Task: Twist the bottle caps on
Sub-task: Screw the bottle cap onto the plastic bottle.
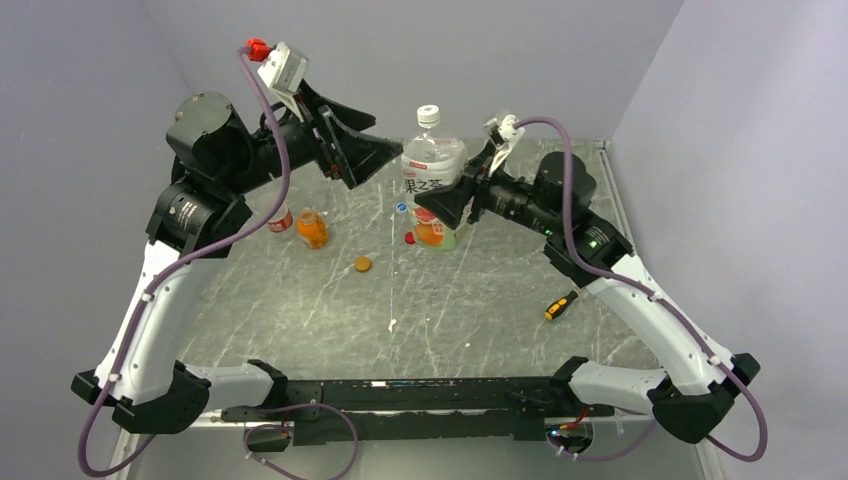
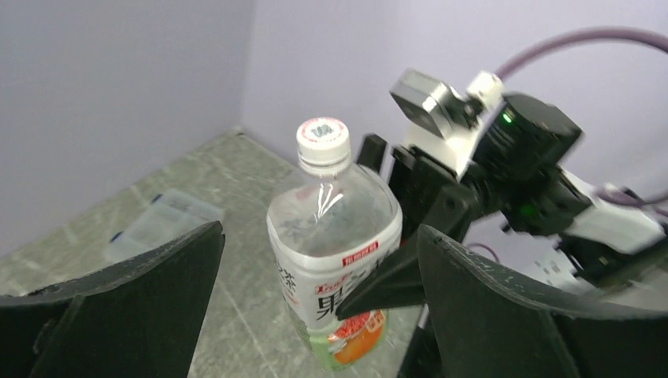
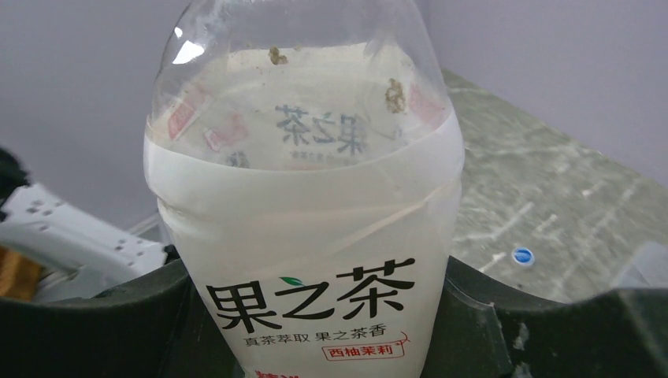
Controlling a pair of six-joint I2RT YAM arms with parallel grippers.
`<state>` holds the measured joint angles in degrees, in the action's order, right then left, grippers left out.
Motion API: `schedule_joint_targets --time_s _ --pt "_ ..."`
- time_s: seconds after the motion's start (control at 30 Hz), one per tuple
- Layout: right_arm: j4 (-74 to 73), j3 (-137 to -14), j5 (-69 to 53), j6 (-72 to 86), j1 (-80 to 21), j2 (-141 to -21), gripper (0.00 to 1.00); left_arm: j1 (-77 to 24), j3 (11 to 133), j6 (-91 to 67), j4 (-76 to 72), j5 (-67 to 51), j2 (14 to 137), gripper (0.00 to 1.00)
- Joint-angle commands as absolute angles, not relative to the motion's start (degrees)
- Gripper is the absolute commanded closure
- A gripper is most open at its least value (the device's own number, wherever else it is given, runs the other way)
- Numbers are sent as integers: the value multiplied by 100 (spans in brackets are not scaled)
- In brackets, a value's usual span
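The right gripper (image 1: 442,203) has its jaws closed partway around the body of the white-labelled bottle (image 1: 432,165), pressing on the label from both sides. The bottle is held upright in the air, well above the tabletop. The whitish cap (image 1: 428,115) sits on its neck.

The left gripper (image 1: 388,140) is just left of the bottle's shoulder, its jaws spread wide and holding nothing; the cap is clear of them.

On the tabletop (image 1: 480,320) lie the red cap (image 1: 410,238) and, a little farther back, the blue cap (image 1: 401,208). The orange cap (image 1: 362,264) lies nearer the centre.

Toward the left edge stand the squat bottle (image 1: 312,230) of orange liquid and, just beside it, the red-labelled bottle (image 1: 281,220), partly hidden by the left arm.

A screwdriver (image 1: 561,305) with a black and yellow handle lies toward the right edge. In the left wrist view a clear box (image 2: 161,224) rests by the wall.
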<state>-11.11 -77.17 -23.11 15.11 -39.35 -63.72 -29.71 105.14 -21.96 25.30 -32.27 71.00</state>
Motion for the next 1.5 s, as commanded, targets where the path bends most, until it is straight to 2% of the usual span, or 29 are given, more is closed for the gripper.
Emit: schedule_joint_targets --time_s 0.0,0.4,0.7,1.13,1.47 --pt "-1143 -7726 -971 1254 -4146 -6540 80 -2999 10801 -2118 2795 -1807 7250 3" --pt "-1202 -8002 -18 948 -4811 -7195 81 -3905 11644 -1868 3477 345 8079 3" --pt "-1221 -8062 322 901 -4908 -7297 81 -4315 11863 -1869 3750 1565 8419 8" --pt "-1194 -8007 376 861 -4931 -7262 82 -4432 11889 -1961 3708 1630 8631 30" --pt "-1191 -7957 242 799 -4923 -7147 84 -4445 11802 -2018 3661 1346 8623 57"
